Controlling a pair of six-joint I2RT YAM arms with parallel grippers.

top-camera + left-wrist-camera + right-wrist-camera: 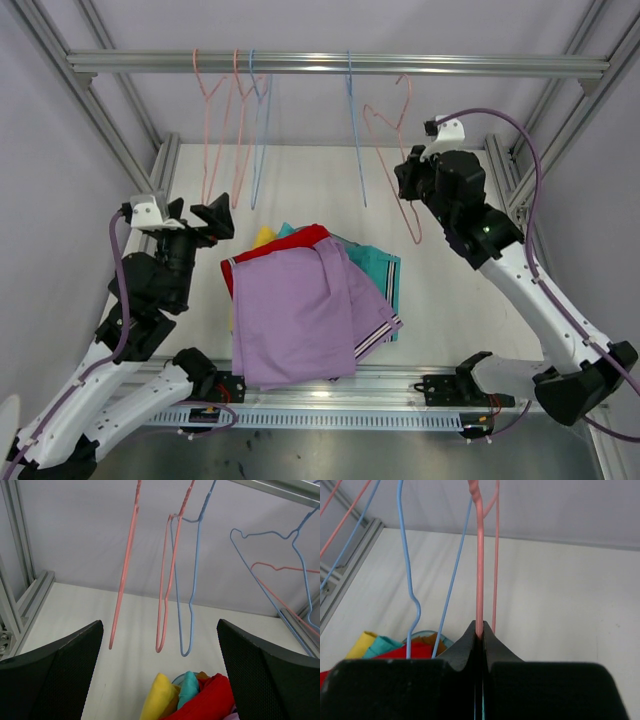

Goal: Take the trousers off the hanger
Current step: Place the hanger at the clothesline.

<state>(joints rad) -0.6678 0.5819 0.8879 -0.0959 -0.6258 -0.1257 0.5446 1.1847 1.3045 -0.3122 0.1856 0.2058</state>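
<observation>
**Right gripper** (481,630): jaws clenched on the shoulder wire of a bare pink wire hanger (479,570). In the top view this sat at the upper right of the frame. The hanger was off the aluminium crossbar (340,63), its hook just below it.

**Left gripper** (160,625): fingers spread wide with nothing between them. It sat at the middle left of the top view, pointing towards the hangers.

**Other hangers:** two pink (122,580) and two blue wire hangers (192,580) hung on the bar, all of them bare.

**Trousers:** none were on any hanger. They lay heaped on the white table (440,300) at the lower centre of the top view.
- The lilac pair with white side stripes (295,320) lay on top.
- The red (300,240), teal (375,265) and yellow (263,237) pairs showed beneath it.
- A brown scrap (202,675) was barely visible.

**Judgement:** removal looked complete, with only the rehanging and release of the pink hanger outstanding.

**Risks:**
- If the right jaws let go before the hook was on the crossbar, the hanger could fall.
- The right arm could swing the hanger into the blue one beside it and tangle the wires.
- The lilac pair reached the table's lower edge, so a low pass by either arm could snag the cloth and pull the heap off.
</observation>
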